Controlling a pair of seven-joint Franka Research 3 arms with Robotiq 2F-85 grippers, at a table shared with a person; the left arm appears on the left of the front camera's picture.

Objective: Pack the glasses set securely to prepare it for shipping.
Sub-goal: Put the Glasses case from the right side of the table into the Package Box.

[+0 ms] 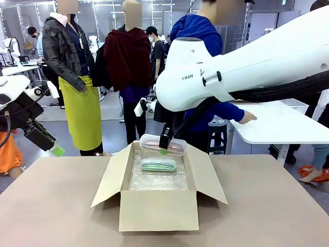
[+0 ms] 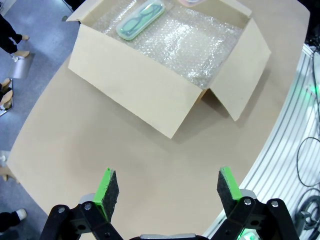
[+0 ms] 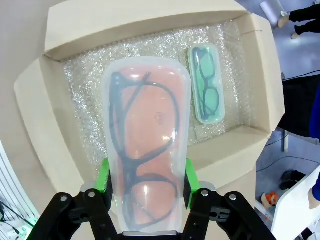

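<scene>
An open cardboard box (image 1: 158, 210) stands mid-table, lined with bubble wrap (image 1: 158, 180). The mint green case (image 1: 158, 164) of the glasses set lies flat on the wrap; it also shows in the left wrist view (image 2: 140, 19) and the right wrist view (image 3: 208, 85). My right gripper (image 1: 164, 149) is shut on the pale pink case (image 1: 163, 144), holding it above the box. In the right wrist view the pink case (image 3: 146, 145) with dark frames inside sits between the green pads (image 3: 104, 180). My left gripper (image 2: 167, 189) hangs open over bare table, left of the box (image 2: 165, 65).
A person in a blue top (image 1: 198, 31) stands behind the box with a hand (image 1: 248, 117) on a white side table (image 1: 280, 126). The box flaps (image 1: 114, 177) spread outward to both sides. Other people stand farther back.
</scene>
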